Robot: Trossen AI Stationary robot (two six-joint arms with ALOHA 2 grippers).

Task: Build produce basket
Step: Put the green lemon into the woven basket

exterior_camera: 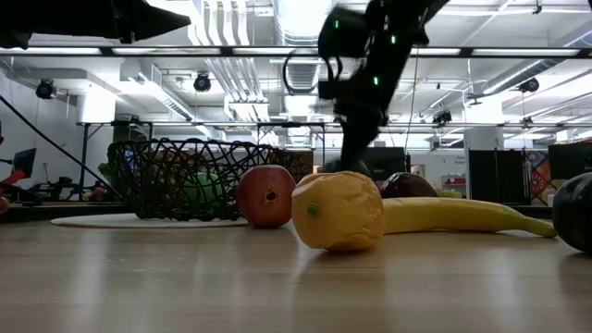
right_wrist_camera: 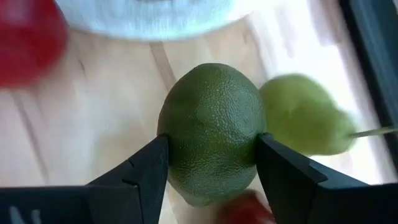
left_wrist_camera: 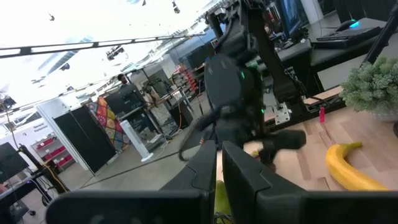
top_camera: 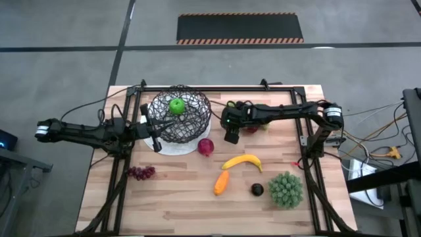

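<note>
The black wire basket (top_camera: 181, 116) stands on a white plate (top_camera: 172, 147) with a green apple (top_camera: 176, 105) inside it. My right gripper (top_camera: 231, 133) is just right of the basket, shut on a dimpled green fruit (right_wrist_camera: 211, 124). A pear (right_wrist_camera: 305, 115) and a red fruit (right_wrist_camera: 249, 208) lie close by it. On the table lie a red apple (top_camera: 206, 146), a banana (top_camera: 242, 161), an orange piece (top_camera: 222, 182), a dark plum (top_camera: 256, 189) and purple grapes (top_camera: 141, 172). My left gripper (top_camera: 156, 140) waits shut at the basket's left side. My right gripper pinches the green fruit across its widest part (right_wrist_camera: 171, 134), one finger (right_wrist_camera: 146, 168) on each side. The fingers point down at it from above. The fruit is clear of the table.
A large spiky green ball (top_camera: 286, 189) sits near the table's right near corner. A black frame (top_camera: 217, 89) runs along the far edge and down both sides. Bare wood (top_camera: 177, 204) lies along the near edge.
</note>
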